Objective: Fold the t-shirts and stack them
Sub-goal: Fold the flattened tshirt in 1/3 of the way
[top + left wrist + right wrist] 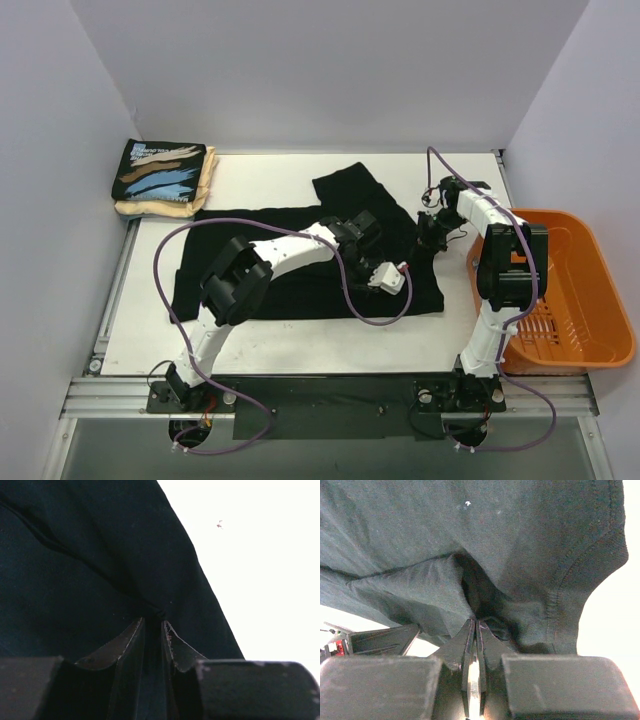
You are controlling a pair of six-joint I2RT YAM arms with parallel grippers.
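Note:
A plain black t-shirt (290, 290) lies spread and partly folded across the middle of the white table. My left gripper (388, 272) is low over its right part. In the left wrist view the left gripper (152, 622) has its jaws parted by a narrow gap, with a pucker of black cloth (75, 570) at the tips. My right gripper (428, 245) is at the shirt's right edge. In the right wrist view the right gripper (476, 622) is shut on a bunched fold of the shirt (420, 530), near a stitched hem. The printed black t-shirt (160, 170) lies folded on the cream one (140, 208) at the back left.
An orange plastic basket (560, 290) stands off the table's right edge beside the right arm. A purple cable loops over the shirt from the left arm. White walls close in the back and sides. Bare table (450, 330) shows in front of the shirt.

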